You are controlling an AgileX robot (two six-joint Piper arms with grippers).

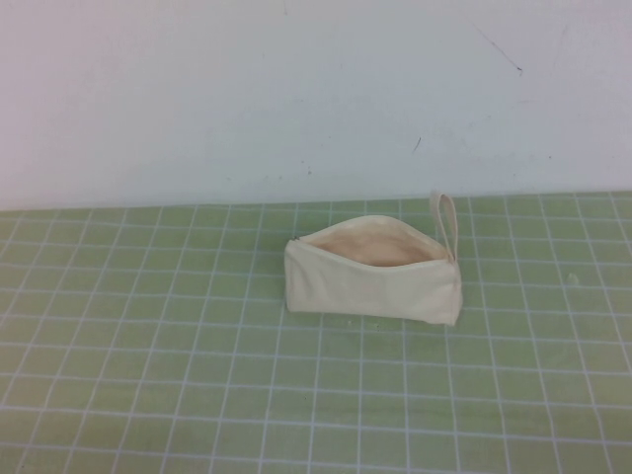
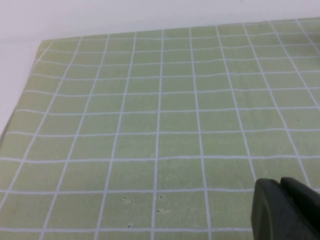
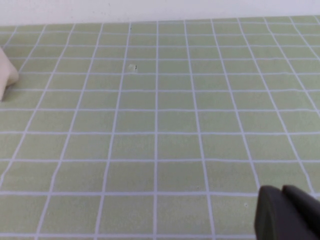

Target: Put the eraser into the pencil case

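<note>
The pencil case point(image 1: 373, 275), a cream-white fabric pouch, lies on the green grid mat point(image 1: 197, 375) near the middle. Its zip is open, showing the peach lining, and its loop strap point(image 1: 446, 221) is at its right end. The eraser does not show in any view. Neither arm shows in the high view. My left gripper point(image 2: 279, 182) is shut and empty, low over bare mat. My right gripper point(image 3: 281, 189) is shut and empty over bare mat, and a corner of the pencil case point(image 3: 6, 75) shows far off at the edge of the right wrist view.
A white wall point(image 1: 296, 89) stands behind the mat's far edge. In the left wrist view the mat's edge point(image 2: 20, 107) borders a white surface.
</note>
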